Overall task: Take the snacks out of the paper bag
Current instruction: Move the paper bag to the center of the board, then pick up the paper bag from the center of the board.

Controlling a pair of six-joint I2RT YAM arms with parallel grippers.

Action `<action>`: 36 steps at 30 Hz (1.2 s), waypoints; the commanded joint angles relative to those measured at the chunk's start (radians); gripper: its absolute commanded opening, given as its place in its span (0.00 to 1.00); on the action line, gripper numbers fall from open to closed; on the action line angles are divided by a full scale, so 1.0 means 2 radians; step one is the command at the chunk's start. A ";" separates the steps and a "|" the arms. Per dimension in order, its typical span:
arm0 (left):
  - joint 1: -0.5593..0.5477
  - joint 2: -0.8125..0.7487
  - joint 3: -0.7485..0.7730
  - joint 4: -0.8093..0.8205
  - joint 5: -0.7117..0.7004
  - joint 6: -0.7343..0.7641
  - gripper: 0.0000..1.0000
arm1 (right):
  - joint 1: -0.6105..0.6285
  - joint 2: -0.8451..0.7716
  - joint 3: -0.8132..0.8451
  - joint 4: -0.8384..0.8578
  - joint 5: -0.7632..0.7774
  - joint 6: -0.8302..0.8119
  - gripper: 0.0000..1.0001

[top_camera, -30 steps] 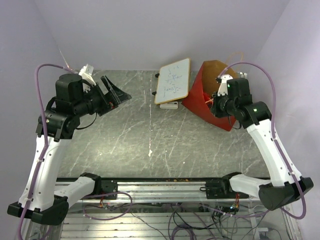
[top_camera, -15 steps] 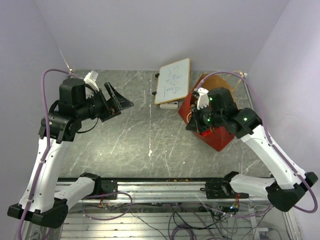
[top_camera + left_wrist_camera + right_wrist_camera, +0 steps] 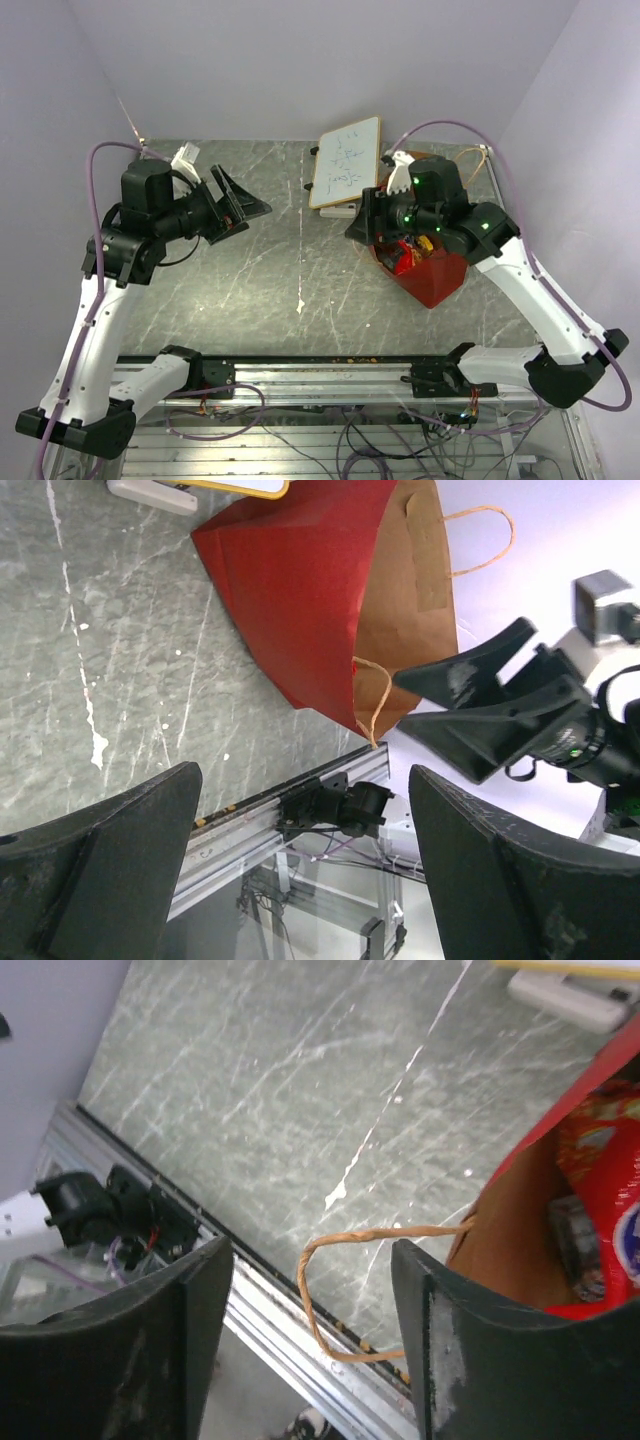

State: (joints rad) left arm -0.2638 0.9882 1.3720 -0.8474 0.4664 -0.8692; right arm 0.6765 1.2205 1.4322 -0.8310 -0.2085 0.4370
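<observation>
The paper bag stands at the right of the table, red outside and brown inside, its mouth facing up. Inside it lie the snacks: a red cookie packet and a small dark-wrapped bar; they also show in the top view as the snacks. My right gripper stands open at the bag's mouth. One twisted handle hangs loose between its fingers, ungripped. My left gripper hovers open and empty over the table's left side, pointing at the bag.
A small whiteboard with a yellow frame lies at the back centre, just left of the bag. A white block lies at its near edge. The metal rail runs along the table's near edge.
My right gripper, shut a second ago, swung left and toward the near edge, and the bag tipped that way with it. Its jaws have now opened, leaving the handle loose. The left arm barely moved.
</observation>
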 commanded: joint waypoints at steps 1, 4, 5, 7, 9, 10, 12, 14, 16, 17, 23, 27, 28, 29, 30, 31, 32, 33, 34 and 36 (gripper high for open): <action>0.005 -0.014 -0.022 0.063 0.027 -0.032 0.95 | 0.003 -0.012 0.058 -0.060 0.082 -0.006 0.70; 0.004 -0.006 -0.032 0.084 0.044 -0.045 0.95 | 0.003 -0.025 0.086 -0.097 0.123 -0.010 0.83; 0.002 -0.003 -0.036 0.092 0.046 -0.049 0.95 | 0.003 -0.027 0.096 -0.109 0.146 -0.011 0.87; -0.008 0.002 -0.050 0.112 0.045 -0.060 0.95 | 0.003 -0.027 0.120 -0.138 0.190 -0.014 0.90; -0.031 0.012 -0.061 0.139 0.035 -0.075 0.95 | 0.003 -0.016 0.151 -0.170 0.245 -0.020 0.91; -0.047 0.019 -0.062 0.153 0.024 -0.080 0.95 | 0.002 -0.007 0.167 -0.184 0.272 -0.024 0.91; -0.100 0.039 -0.060 0.174 0.000 -0.089 0.95 | 0.002 0.012 0.200 -0.213 0.337 -0.032 0.91; -0.139 0.065 -0.052 0.189 -0.019 -0.096 0.95 | 0.000 0.029 0.220 -0.221 0.392 -0.045 0.93; -0.175 0.093 -0.044 0.200 -0.035 -0.098 0.95 | -0.016 0.046 0.240 -0.220 0.432 -0.060 0.94; -0.193 0.106 -0.040 0.204 -0.043 -0.099 0.95 | -0.033 0.056 0.244 -0.213 0.439 -0.076 0.94; -0.268 0.198 0.014 0.212 -0.049 -0.089 0.95 | -0.213 0.058 0.192 -0.097 0.303 -0.140 0.95; -0.281 0.255 0.073 0.164 -0.049 -0.054 0.95 | -0.289 0.072 0.149 -0.037 0.201 -0.130 0.93; -0.281 0.264 0.083 0.153 -0.052 -0.046 0.95 | -0.320 0.081 0.146 -0.026 0.168 -0.126 0.91; -0.282 0.274 0.091 0.142 -0.049 -0.038 0.95 | -0.340 0.088 0.144 -0.017 0.129 -0.123 0.89; -0.281 0.282 0.097 0.138 -0.047 -0.033 0.95 | -0.357 0.091 0.139 -0.003 0.093 -0.122 0.87; -0.281 0.290 0.101 0.137 -0.043 -0.030 0.99 | -0.370 0.092 0.131 0.014 0.060 -0.121 0.86; -0.281 0.297 0.102 0.137 -0.036 -0.031 0.94 | -0.380 0.090 0.118 0.034 0.031 -0.118 0.85; -0.282 0.302 0.100 0.140 -0.029 -0.035 0.88 | -0.391 0.090 0.106 0.052 0.006 -0.111 0.83; -0.283 0.303 0.094 0.149 -0.023 -0.043 0.83 | -0.399 0.091 0.096 0.067 -0.023 -0.105 0.78; -0.284 0.296 0.075 0.169 -0.018 -0.053 0.77 | -0.412 0.096 0.088 0.091 -0.077 -0.090 0.68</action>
State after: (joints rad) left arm -0.8261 1.5837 1.5452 -0.5339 0.3904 -0.9718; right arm -0.1043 1.4075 1.6405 -0.8120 -0.0528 0.2123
